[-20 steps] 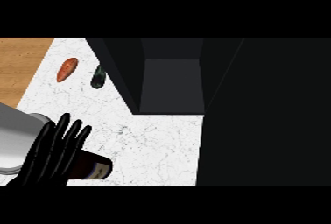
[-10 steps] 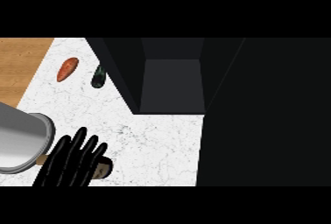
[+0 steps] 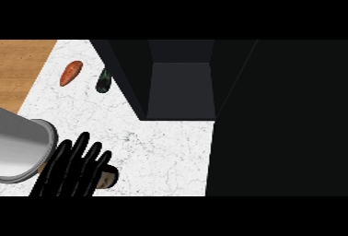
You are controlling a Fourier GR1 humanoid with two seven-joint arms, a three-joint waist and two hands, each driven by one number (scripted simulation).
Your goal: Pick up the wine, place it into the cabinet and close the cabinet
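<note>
A single head view is looking steeply down onto the bench (image 3: pixel 170 147), facing away from the robot's body. It is sitting close enough that the left hand (image 3: pixel 71 170) is filling the lower left corner, cut by the lower edge. Beyond and to the right of the hand, the open cabinet (image 3: pixel 180 87) is showing.

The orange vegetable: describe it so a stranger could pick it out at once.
Start at the white marble counter and go to its far left edge, beside the wooden strip. Two small things lie there: the orange vegetable is the left one, a tapered shape, unlike the dark green one beside it.
</note>
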